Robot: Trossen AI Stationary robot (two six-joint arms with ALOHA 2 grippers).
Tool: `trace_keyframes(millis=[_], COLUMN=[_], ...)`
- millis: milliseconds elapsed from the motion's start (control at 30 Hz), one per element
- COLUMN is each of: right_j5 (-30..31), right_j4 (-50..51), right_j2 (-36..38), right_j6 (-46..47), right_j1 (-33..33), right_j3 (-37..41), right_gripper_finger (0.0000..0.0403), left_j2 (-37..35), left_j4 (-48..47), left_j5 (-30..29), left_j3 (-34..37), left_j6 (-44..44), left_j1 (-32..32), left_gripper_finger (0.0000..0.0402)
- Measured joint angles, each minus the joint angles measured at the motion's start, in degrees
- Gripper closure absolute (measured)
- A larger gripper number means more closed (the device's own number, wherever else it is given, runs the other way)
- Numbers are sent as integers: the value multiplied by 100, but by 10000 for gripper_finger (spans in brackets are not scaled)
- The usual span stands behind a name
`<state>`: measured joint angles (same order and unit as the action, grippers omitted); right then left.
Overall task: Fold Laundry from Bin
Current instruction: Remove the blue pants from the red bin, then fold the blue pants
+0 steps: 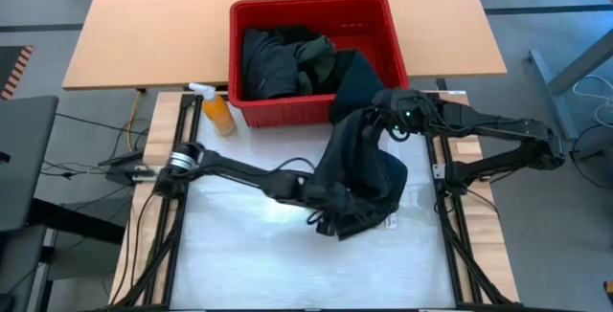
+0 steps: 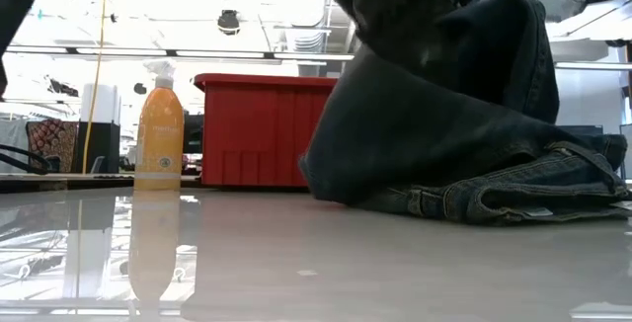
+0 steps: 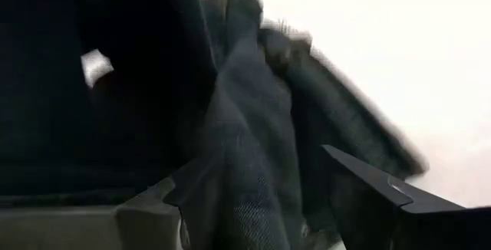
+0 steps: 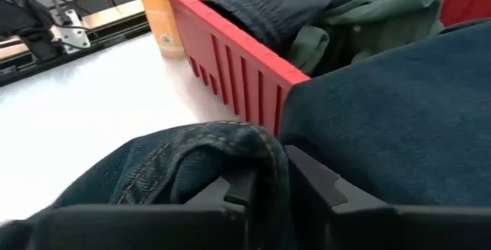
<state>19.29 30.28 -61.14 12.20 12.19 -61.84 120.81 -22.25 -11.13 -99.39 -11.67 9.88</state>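
Two grippers are busy with one pair of dark denim jeans (image 1: pixel 359 173), which is draped from the near rim of the red bin (image 1: pixel 388 25) down onto the white table surface (image 1: pixel 239 245) in front of it. The upper part of the jeans hangs at the bin's near right corner, where the right gripper (image 4: pixel 276 185) has a stitched denim edge between its fingers; the fingers stand narrow with the fold of cloth running through the slim gap, pinched there just outside the bin's ribbed wall. The lower part of the jeans lies bunched on the table, farther from the bin, and the left gripper (image 3: pixel 253 204) is pushed into this heap with its fingers spread wide, cloth lying between them and against both. Whether the left fingers actually clamp the cloth cannot be told. Inside the bin the rest of the laundry (image 1: pixel 283 58) remains, charcoal and dark green pieces piled toward its left half. An orange spray bottle (image 1: pixel 215 109) stands on the table just beside the bin's near left corner.
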Motion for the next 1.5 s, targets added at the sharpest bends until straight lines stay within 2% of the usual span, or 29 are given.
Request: trace_keyframes(millis=[133, 233, 333, 433, 500, 700, 867, 967, 1233, 1333, 1500], right_j5=[-179, -344, -361, -196, -269, -162, 388, 536, 916, 996, 1544], right_j4=[277, 579, 891, 1193, 1218, 807, 357, -125, -142, 144, 615], right_j2=[55, 243, 564, 984, 1250, 1402, 854, 263, -1554, -2048, -2668], right_j6=[-2, 55, 273, 673, 908, 1629, 1786, 1384, 1044, 1216, 1610], right_j1=[-107, -308, -595, -949, -1366, -3352, -4645, -5018, -5032, -4996, -5004], right_j3=[0, 0, 0, 0, 48, 783, 1353, 1440, 1370, 1164, 789], right_gripper_finger=[272, 248, 231, 226, 226, 230, 233, 233, 233, 233, 233], left_j2=[505, 659, 658, 635, 591, 356, -196, -425, -502, -502, -500], left_j4=[-711, -1216, -1539, -1768, -1810, -2121, -2413, -2397, -2595, -2760, -2930], left_j5=[-413, -495, -571, -554, -343, -206, -75, 145, 602, 717, 849], left_j3=[-633, -910, -951, -947, -947, -940, -912, -901, -892, -892, -892], left_j6=[241, 624, 819, 829, 828, 728, 365, 291, 287, 215, 96], left_j1=[-80, -144, -205, -279, -360, -531, -545, -575, -760, -782, -788], left_gripper_finger=[198, 207, 252, 337, 383, 399, 401, 401, 401, 401, 401])
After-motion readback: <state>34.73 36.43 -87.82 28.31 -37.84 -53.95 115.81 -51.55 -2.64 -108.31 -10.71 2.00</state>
